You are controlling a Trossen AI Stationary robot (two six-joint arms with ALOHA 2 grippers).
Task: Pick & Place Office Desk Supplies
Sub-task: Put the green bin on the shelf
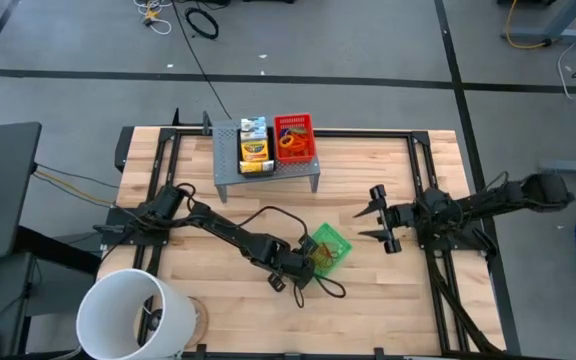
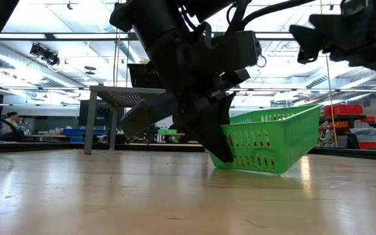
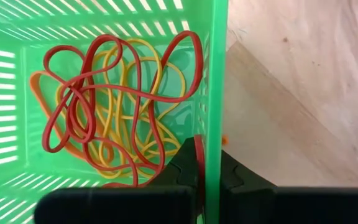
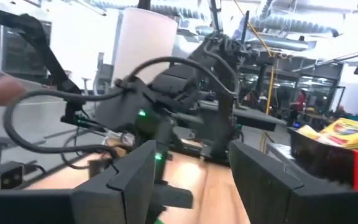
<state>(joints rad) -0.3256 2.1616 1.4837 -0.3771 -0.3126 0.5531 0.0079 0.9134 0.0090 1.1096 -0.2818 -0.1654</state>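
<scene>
Item: green mesh tray w/ rubber bands, front-centre of desk, tipped up on one edge.
Left gripper: jaws clamped on tray wall.
Right gripper: jaws apart, empty, waiting nearby.
Step, we judge: pick in hand. Next: we lift level, carry to riser.

Pale planked wooden table top with a smooth, glossy sheen; bright green slotted plastic tray, smooth; thin red and yellow rubber bands, matt; grey perforated metal riser, dull
</scene>
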